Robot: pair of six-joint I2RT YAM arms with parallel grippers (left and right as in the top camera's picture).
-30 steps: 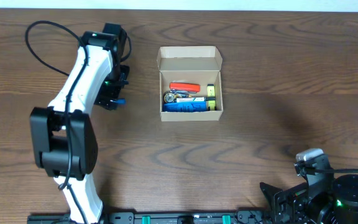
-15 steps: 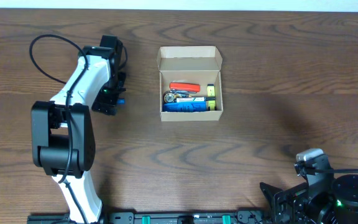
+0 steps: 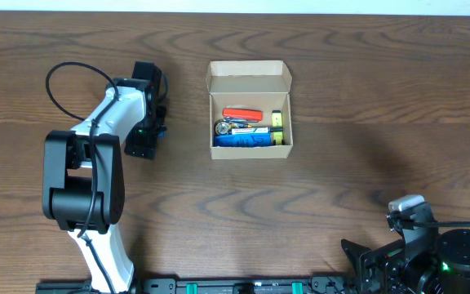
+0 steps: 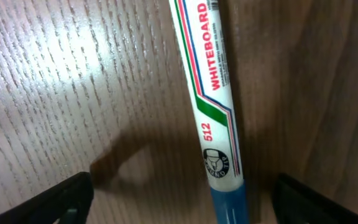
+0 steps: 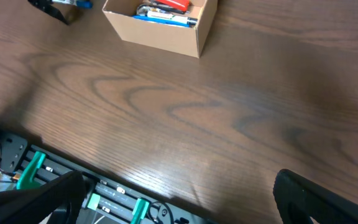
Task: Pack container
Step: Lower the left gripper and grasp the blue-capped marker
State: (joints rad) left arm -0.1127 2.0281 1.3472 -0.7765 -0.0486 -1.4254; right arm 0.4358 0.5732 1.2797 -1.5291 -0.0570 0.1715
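The container (image 3: 249,77), a small tan cardboard box with its lid flap open at the back, sits on the table's middle and holds a red pen, a blue marker and other small items. A white whiteboard marker with a blue cap (image 4: 211,93) lies flat on the wood left of the box. My left gripper (image 4: 182,199) is open low over it, one finger on each side of the capped end and neither touching it. From overhead, the left gripper (image 3: 148,132) hides most of the marker. My right gripper (image 5: 179,202) is open and holds nothing, far from the box (image 5: 166,34).
The right arm (image 3: 419,237) rests at the table's front right corner. A black rail with green clips (image 5: 73,180) runs along the front edge. The left arm's black cable (image 3: 64,77) loops above the table at the left.
The left gripper has shifted slightly toward the front of the table and settled over the marker. The right arm has not moved.
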